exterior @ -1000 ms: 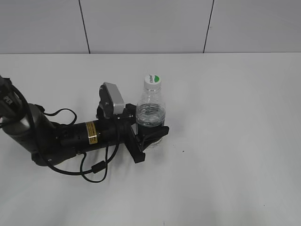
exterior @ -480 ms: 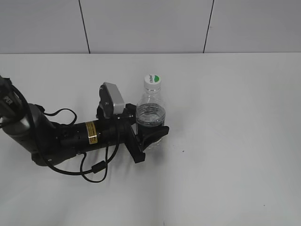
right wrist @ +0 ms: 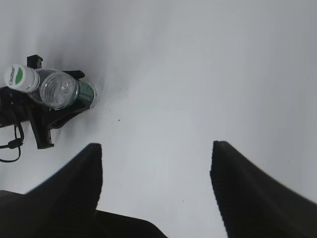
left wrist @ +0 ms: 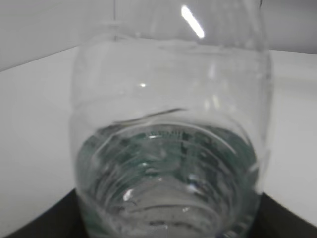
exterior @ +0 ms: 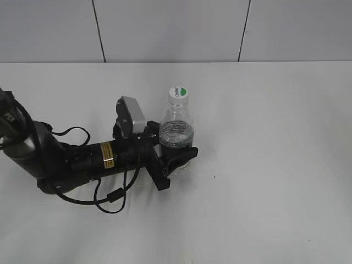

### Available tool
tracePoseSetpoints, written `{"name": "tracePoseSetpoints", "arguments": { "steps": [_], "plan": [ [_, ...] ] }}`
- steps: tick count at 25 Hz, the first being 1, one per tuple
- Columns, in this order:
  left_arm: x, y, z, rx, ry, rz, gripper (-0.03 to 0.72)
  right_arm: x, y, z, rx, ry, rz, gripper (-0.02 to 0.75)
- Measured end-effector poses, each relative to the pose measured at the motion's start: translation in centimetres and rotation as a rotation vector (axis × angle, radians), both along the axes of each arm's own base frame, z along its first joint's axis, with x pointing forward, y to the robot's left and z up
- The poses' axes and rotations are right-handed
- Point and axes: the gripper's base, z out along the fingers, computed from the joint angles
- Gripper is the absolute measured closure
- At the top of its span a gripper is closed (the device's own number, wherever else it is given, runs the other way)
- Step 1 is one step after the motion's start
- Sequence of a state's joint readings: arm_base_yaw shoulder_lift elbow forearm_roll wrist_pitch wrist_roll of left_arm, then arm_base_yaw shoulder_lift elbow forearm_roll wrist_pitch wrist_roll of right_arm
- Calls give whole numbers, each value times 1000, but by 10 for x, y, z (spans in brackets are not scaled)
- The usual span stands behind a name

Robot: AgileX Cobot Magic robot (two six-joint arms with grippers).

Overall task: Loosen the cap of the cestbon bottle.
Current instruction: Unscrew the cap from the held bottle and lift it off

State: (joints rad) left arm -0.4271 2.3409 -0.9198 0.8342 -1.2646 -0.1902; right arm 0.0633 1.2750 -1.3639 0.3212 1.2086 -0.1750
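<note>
The cestbon bottle [exterior: 177,127] stands upright on the white table, clear, with water in its lower part. Its white cap [exterior: 178,93] with a green patch sits on the neck. My left gripper [exterior: 179,158] reaches in from the left and is shut on the bottle's lower body, over the green label. In the left wrist view the bottle [left wrist: 168,139] fills the frame between the dark fingers. My right gripper [right wrist: 156,148] is open and empty, high above the table, to the right of the bottle [right wrist: 62,90] and cap [right wrist: 16,75]. It is out of the exterior view.
The left arm [exterior: 82,159] lies low over the table with a looped black cable [exterior: 113,195] beside it. A grey wall [exterior: 176,30] with dark seams stands behind the table's far edge. White tabletop [exterior: 275,165] stretches right of the bottle.
</note>
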Motion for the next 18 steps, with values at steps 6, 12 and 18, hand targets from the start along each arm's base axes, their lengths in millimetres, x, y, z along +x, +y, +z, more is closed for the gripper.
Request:
{"name": "tracePoseSetpoints", "arguments": {
  "steps": [6, 12, 18],
  "plan": [
    [0, 0, 0, -1, 0, 0, 287, 54, 23, -7, -27, 36, 69, 217],
    [0, 0, 0, -1, 0, 0, 287, 91, 91, -13, -135, 4, 231, 165],
    [0, 0, 0, -1, 0, 0, 287, 105, 160, -28, -169, -10, 351, 139]
  ]
}}
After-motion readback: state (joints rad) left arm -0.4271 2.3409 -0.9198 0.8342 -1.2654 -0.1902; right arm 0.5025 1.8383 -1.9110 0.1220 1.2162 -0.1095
